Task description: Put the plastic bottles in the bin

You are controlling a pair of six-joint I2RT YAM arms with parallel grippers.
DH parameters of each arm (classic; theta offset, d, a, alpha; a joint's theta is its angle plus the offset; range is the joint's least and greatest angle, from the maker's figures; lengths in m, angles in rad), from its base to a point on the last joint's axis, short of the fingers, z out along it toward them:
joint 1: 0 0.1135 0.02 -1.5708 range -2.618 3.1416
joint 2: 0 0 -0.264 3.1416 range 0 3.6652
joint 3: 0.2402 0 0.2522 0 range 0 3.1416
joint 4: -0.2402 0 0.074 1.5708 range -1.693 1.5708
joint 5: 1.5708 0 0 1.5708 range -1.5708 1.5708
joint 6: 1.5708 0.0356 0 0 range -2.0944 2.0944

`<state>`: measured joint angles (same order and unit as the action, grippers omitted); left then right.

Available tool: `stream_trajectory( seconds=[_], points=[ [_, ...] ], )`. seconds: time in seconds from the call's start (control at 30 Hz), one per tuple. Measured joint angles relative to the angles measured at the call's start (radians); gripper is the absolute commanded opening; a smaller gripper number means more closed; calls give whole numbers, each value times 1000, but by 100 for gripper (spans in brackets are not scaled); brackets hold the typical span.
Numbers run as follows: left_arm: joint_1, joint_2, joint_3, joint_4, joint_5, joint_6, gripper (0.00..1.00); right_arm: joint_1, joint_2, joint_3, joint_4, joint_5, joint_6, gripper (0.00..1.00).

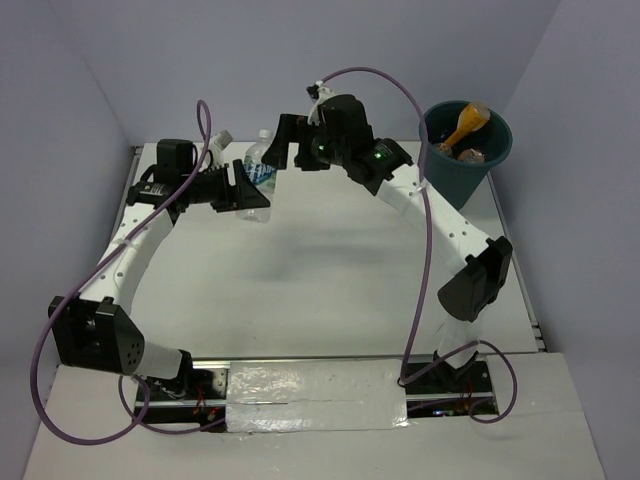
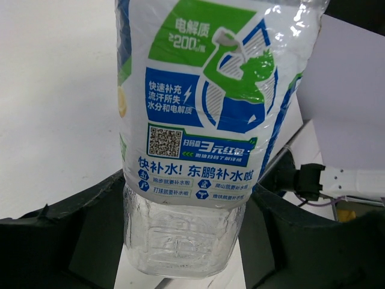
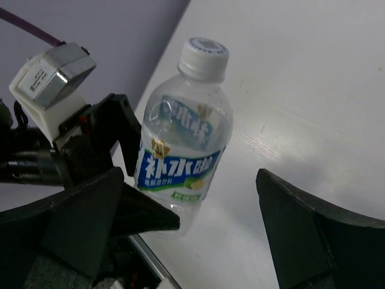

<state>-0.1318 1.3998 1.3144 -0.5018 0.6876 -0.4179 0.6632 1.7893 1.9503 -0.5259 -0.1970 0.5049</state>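
On the left, the left gripper (image 1: 257, 190) had its two fingers pressed against the lower sides of the labelled bottle (image 3: 183, 150), pinching it. That one clear bottle, wrapped in blue, green and white, was held upright above the far left of the table (image 1: 330, 270), long axis vertical and white cap (image 3: 204, 55) on top. Its base was well clear of the surface. Just beside it on the right, the right gripper (image 1: 280, 145) faced it with jaws spread wide, gripping nothing. The table was white and boxed in by pale lilac walls (image 1: 400, 40). In the far right corner stood the one bin (image 1: 455, 175), with an orange-yellow bottle (image 1: 463, 128) lying slanted inside. Clear shapes lay under it, perhaps more bottles, too unclear to count.
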Motion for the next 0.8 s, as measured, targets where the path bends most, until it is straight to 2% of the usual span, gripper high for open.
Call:
stream_trajectory(
  seconds=[0.37, 0.5, 0.6, 0.63, 0.67, 0.7, 0.77, 0.8],
  points=[
    [0, 2, 0, 2, 78, -1, 56, 0, 132, 113, 44, 18, 116, 98],
    [0, 2, 0, 8, 90, -3, 57, 0, 164, 138, 61, 31, 147, 95],
    [0, 2, 0, 8, 96, -3, 57, 0, 197, 175, 69, 37, 165, 86],
    [0, 2, 0, 8, 97, -3, 57, 0, 202, 181, 71, 39, 170, 76],
    [0, 2, 0, 8, 97, -3, 57, 0, 212, 187, 79, 43, 174, 72],
    [0, 2, 0, 7, 96, -4, 57, 0, 216, 187, 85, 43, 185, 63],
    [0, 2, -1, 5, 95, -4, 57, 0, 220, 187, 95, 47, 193, 52],
    [0, 2, -1, 2, 95, -4, 57, 0, 222, 191, 99, 51, 196, 42]
  ],
)
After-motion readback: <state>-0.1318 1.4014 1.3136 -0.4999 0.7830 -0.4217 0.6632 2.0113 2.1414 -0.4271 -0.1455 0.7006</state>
